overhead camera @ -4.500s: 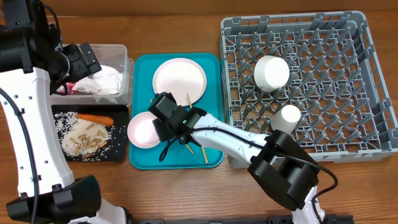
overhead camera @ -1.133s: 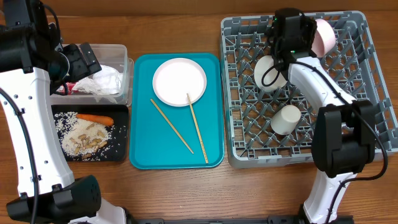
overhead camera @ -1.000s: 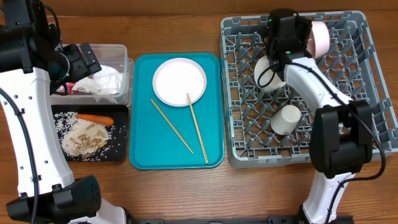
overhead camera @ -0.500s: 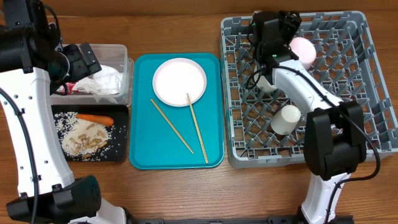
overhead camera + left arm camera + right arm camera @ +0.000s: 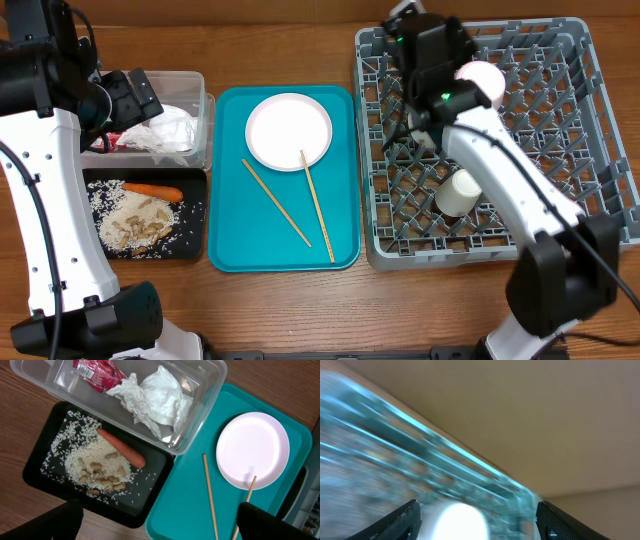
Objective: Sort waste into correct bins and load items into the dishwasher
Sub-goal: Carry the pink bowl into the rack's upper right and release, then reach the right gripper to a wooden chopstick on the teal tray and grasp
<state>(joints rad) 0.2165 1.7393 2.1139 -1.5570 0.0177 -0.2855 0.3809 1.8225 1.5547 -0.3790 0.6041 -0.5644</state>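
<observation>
My left gripper [image 5: 159, 510] hangs over the bins. Its fingers [image 5: 42, 522] are spread wide apart and hold nothing. Under it is the clear tub [image 5: 210, 380] with the red wrapper [image 5: 95, 367] and the crumpled white paper [image 5: 155, 397] inside. Right next to the tub is the black tray [image 5: 150, 505]. In it are the rice [image 5: 82, 460], the beige food scraps [image 5: 102, 481] and the carrot [image 5: 122, 449].

In the middle is the teal tray [image 5: 230, 200]. The white plate [image 5: 288, 131] and the two chopsticks [image 5: 275, 203] lie on it.

On the right is the big grey dish rack [image 5: 600, 150]. My right gripper [image 5: 477, 507] is above its back left part. Its view is very blurry, but its fingers [image 5: 402, 520] look far apart. The small bowl [image 5: 480, 80] sits in the rack just beside it. The cup [image 5: 458, 195] lies nearer the front.
</observation>
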